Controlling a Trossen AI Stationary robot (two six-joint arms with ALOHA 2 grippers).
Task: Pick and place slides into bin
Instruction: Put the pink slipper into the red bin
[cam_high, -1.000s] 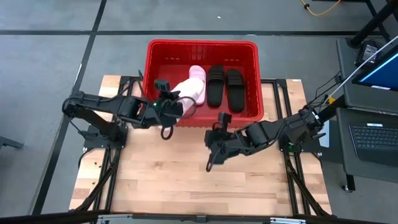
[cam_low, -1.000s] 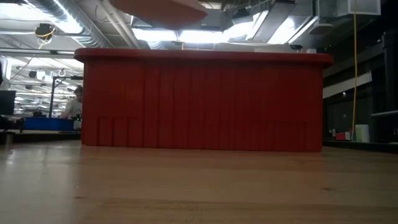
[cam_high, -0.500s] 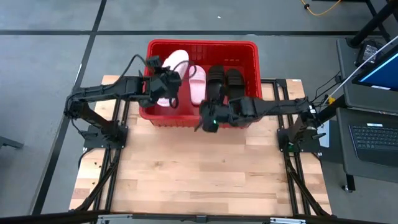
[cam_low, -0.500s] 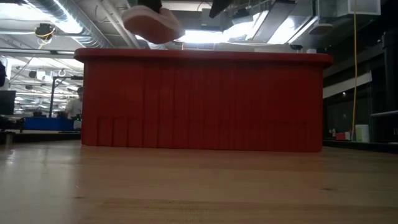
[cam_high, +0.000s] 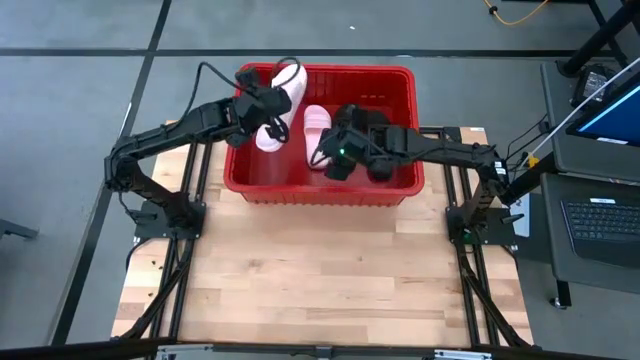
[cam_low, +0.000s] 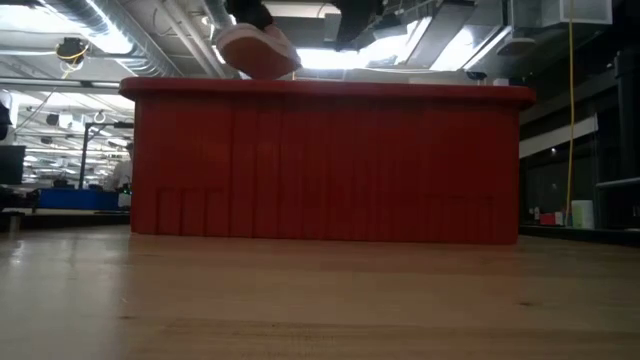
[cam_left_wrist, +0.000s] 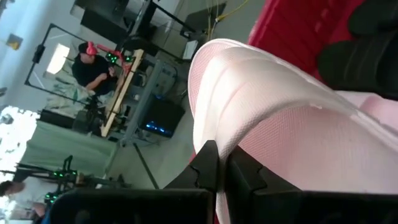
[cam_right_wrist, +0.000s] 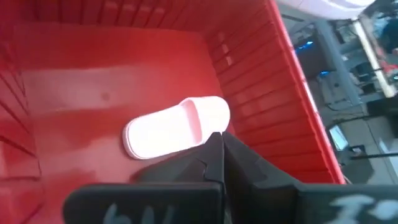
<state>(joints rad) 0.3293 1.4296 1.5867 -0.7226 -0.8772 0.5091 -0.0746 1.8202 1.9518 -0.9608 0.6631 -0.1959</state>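
Note:
The red bin (cam_high: 322, 188) stands at the table's far edge. My left gripper (cam_high: 258, 108) is shut on a pale pink slide (cam_high: 276, 104) above the bin's left part; the low view shows this slide (cam_low: 256, 50) above the rim. A second pink slide (cam_high: 316, 128) lies flat on the bin's floor and also shows in the right wrist view (cam_right_wrist: 177, 127). The black slides (cam_left_wrist: 373, 50) lie in the bin's right part, mostly hidden under my right arm in the high view. My right gripper (cam_high: 338, 152) is shut and empty over the bin's middle. My left gripper pinches the pink slide's side edge (cam_left_wrist: 205, 134) between its two fingers, about midway along its length. The fingers come from the table's left side and lie across the slide. The slide is lifted clear of the bin and tilted, one end lower than the other.
The bin's left part (cam_high: 250, 165) shows bare red floor beneath the held slide. The wooden table (cam_high: 320, 280) lies in front of the bin. A desk with a laptop (cam_high: 600, 215) stands beyond the table's right edge. A person (cam_left_wrist: 93, 62) works in the room behind.
My left gripper has carried the pink slide from the bin's near wall toward the bin's far left corner, turning it. My right gripper has gone from above the table toward the far edge, to over the bin's middle.

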